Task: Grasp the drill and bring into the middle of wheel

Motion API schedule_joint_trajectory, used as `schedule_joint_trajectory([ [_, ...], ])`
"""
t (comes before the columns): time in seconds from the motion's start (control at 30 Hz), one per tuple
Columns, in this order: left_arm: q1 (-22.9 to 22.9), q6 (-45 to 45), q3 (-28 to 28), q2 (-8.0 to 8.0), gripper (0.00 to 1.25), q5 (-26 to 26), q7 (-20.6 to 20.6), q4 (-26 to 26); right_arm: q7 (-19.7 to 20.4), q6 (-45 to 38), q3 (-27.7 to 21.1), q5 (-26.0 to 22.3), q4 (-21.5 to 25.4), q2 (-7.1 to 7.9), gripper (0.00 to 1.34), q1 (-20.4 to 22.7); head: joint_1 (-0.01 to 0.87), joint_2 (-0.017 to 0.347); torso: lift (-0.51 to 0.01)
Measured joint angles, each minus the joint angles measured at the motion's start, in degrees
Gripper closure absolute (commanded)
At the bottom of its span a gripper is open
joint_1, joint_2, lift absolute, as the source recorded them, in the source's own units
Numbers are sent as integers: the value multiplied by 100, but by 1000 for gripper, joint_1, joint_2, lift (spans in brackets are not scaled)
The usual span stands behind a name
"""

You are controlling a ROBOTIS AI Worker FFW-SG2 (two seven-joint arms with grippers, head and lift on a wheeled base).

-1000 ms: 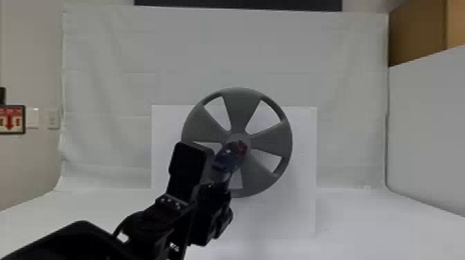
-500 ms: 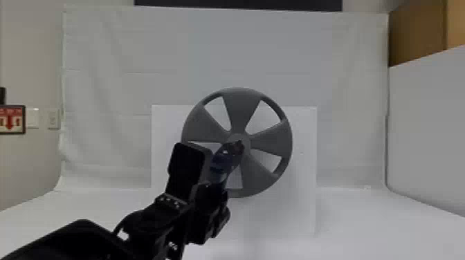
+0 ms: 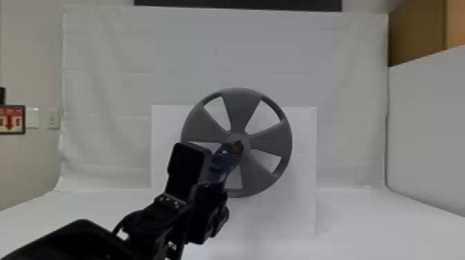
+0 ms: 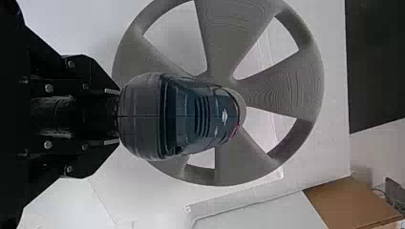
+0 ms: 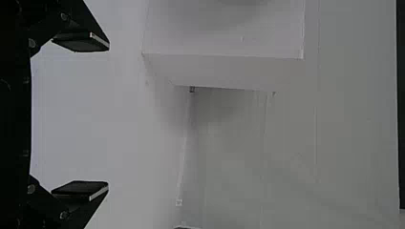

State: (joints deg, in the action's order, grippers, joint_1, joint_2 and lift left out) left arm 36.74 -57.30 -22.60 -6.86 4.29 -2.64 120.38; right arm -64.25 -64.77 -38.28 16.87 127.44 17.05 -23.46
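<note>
Clamping smooth, rounded drill (image 4: 198,114): left tool (image 3: 210,193) | spoked wheel (image 4: 282,90) (finely ridged) | right tool (image 5: 108,116): apart

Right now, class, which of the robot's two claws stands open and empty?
The right claw: its two fingers stand wide apart with nothing between them. The left claw, by contrast, is closed on the drill.

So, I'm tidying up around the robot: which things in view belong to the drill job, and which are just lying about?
For the job:
- drill, in the left hand
- gray spoked wheel
- white panel behind the wheel

Just around:
- brown box, far right
- red-arrow sign, left wall
</note>
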Motion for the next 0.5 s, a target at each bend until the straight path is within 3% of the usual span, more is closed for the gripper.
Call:
schedule_joint_trajectory([
  [0.5,0,9,2,-1,1211,-30,-26,-6,0,-5,8,0,0,8,257,-1,0,0,-406],
])
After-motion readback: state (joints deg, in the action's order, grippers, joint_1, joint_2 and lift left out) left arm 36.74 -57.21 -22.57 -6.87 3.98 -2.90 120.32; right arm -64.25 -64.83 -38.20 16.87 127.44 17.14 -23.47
